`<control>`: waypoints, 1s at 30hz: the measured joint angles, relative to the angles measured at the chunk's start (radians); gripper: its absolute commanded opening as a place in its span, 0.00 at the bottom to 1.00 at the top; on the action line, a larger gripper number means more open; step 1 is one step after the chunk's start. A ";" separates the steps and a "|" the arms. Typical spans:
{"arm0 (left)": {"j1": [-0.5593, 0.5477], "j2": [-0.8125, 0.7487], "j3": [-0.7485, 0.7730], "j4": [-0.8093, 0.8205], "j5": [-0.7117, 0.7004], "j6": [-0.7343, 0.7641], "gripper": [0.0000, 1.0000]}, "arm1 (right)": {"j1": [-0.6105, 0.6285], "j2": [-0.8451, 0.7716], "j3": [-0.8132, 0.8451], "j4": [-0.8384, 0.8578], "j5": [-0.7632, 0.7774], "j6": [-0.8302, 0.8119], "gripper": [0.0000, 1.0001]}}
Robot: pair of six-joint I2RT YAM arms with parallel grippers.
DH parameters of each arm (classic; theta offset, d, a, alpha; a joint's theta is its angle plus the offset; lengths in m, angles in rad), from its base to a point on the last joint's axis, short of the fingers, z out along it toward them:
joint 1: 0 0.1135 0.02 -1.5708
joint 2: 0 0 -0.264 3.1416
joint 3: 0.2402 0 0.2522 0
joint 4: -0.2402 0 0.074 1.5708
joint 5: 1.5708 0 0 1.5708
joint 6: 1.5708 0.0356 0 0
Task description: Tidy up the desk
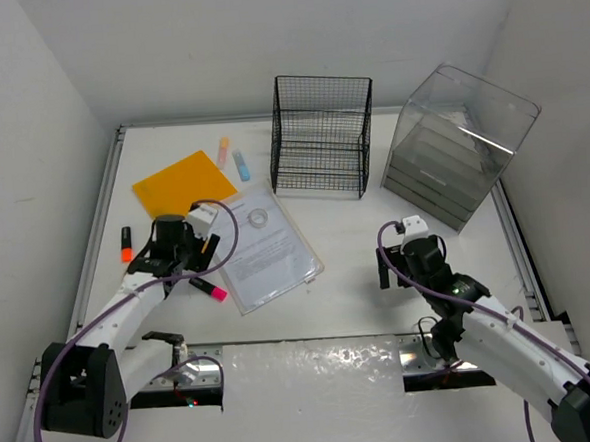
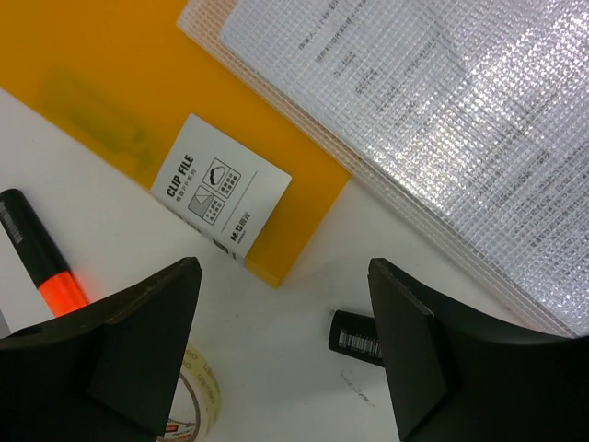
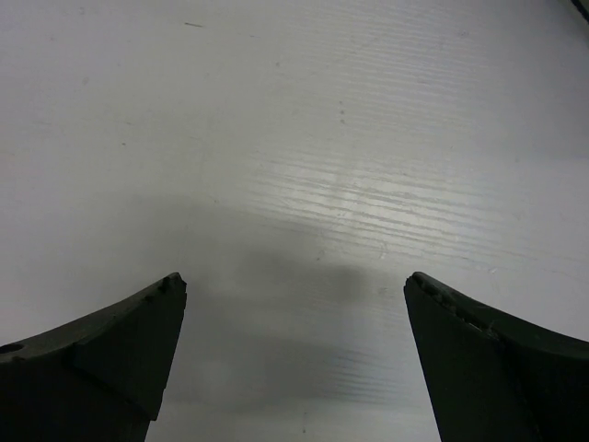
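The white desk holds an orange folder and a clear mesh pouch with papers, with a small ring lying on it. My left gripper is open and empty, low over the desk by the folder's near corner. In the left wrist view, my left gripper has the folder's label ahead. A tape roll is by the left finger and a black marker end by the right finger. My right gripper is open and empty over bare desk.
An orange-and-black marker and a pink marker flank my left gripper. Two pastel highlighters lie to the right of the folder. A black wire-mesh rack stands at the back centre, a clear drawer box at the back right.
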 measured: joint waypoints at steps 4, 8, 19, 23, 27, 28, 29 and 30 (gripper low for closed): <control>0.000 0.027 0.033 -0.009 -0.013 -0.010 0.72 | 0.000 -0.007 0.003 0.014 -0.073 0.003 0.99; 0.002 -0.015 0.019 -0.012 -0.085 -0.019 0.74 | 0.000 0.013 0.029 0.022 -0.124 0.003 0.99; 0.014 0.040 0.010 -0.022 -0.115 -0.020 0.74 | 0.000 0.195 0.148 0.123 -0.264 -0.006 0.97; 0.014 0.060 0.010 -0.007 -0.121 -0.020 0.74 | 0.000 0.192 0.152 0.116 -0.119 -0.008 0.82; 0.014 0.095 0.010 -0.007 -0.111 -0.022 0.74 | -0.002 0.273 0.290 0.042 0.098 -0.105 0.58; 0.014 0.091 0.010 -0.007 -0.112 -0.023 0.74 | -0.003 0.308 0.339 0.042 0.152 -0.150 0.55; 0.014 0.082 0.010 -0.006 -0.113 -0.023 0.74 | -0.003 0.350 0.388 0.063 0.203 -0.221 0.50; 0.014 0.073 0.010 -0.006 -0.115 -0.023 0.74 | -0.004 0.390 0.421 0.091 0.246 -0.287 0.50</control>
